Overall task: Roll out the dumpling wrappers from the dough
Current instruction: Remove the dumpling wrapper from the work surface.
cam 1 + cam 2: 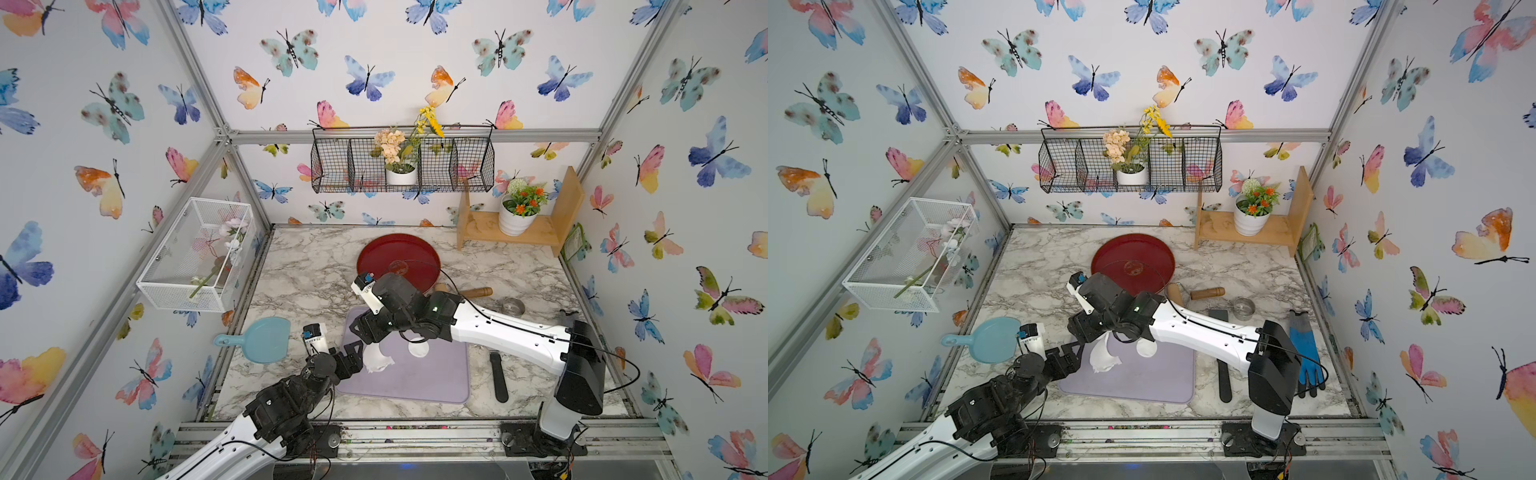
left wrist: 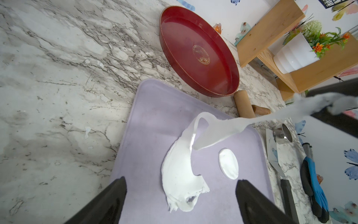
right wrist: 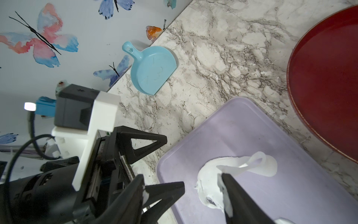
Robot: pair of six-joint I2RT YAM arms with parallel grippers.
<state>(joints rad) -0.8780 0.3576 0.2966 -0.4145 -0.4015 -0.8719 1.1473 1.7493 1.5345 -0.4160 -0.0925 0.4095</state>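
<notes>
Right pincer (image 3: pixel 182 175) stands parted, with the dough (image 2: pixel 180 174) stuck to one finger (image 3: pixel 244 203) and rising in a strip. The rest of the dough lies on the purple mat (image 2: pixel 151 116). Left pincer (image 2: pixel 181 180) gapes wide and holds nothing, low over the dough. One dumpling wrapper (image 2: pixel 228 163) lies just beside the dough, with the red tray (image 2: pixel 199 52) beyond the mat.

Ragged white dough (image 2: pixel 180 174), one end lifted, round wrapper (image 2: pixel 228 163) flat beside
</notes>
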